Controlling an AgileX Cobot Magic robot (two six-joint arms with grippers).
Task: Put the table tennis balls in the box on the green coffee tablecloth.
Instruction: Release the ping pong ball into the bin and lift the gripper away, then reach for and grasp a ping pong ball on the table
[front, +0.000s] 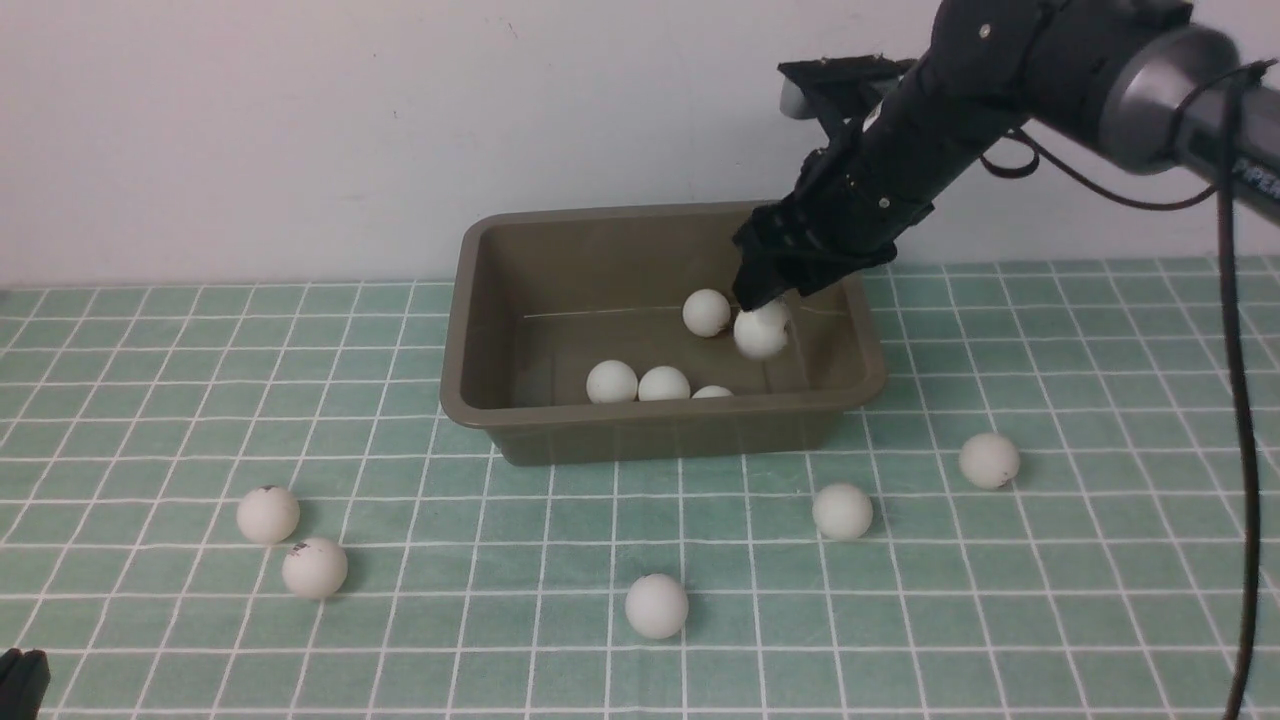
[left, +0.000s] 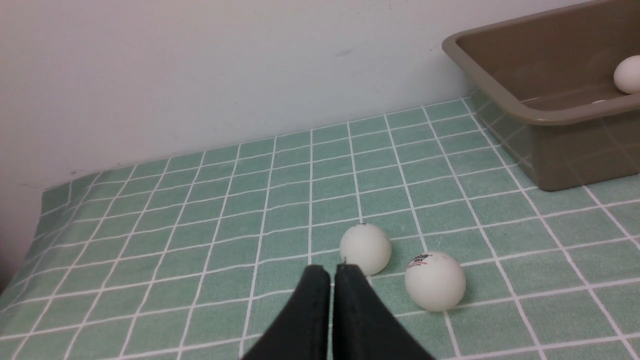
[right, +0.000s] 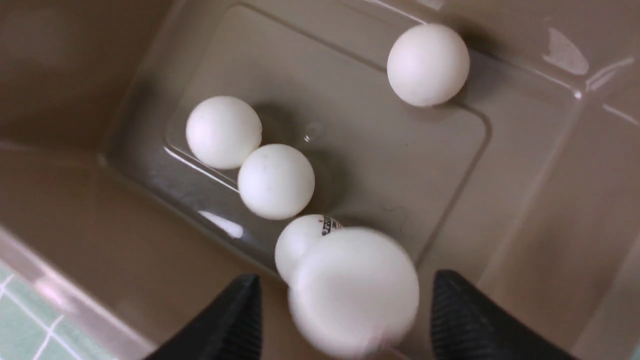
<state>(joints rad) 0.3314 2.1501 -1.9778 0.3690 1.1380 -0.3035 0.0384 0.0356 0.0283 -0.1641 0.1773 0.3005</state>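
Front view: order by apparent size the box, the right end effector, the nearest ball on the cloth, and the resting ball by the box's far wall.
1. box
2. right end effector
3. nearest ball
4. ball by the far wall, which perhaps looks smaller only because it lies farther off

Your right arm wears a matte black, blocky casing dotted with small bright screws; behind it sits a rounded silver-grey joint; a thin black cable runs off it, and white lettering marks the tube; the right gripper has black tapered fingers with fine ribbing; your left gripper shows two smooth black wedge-shaped fingers.
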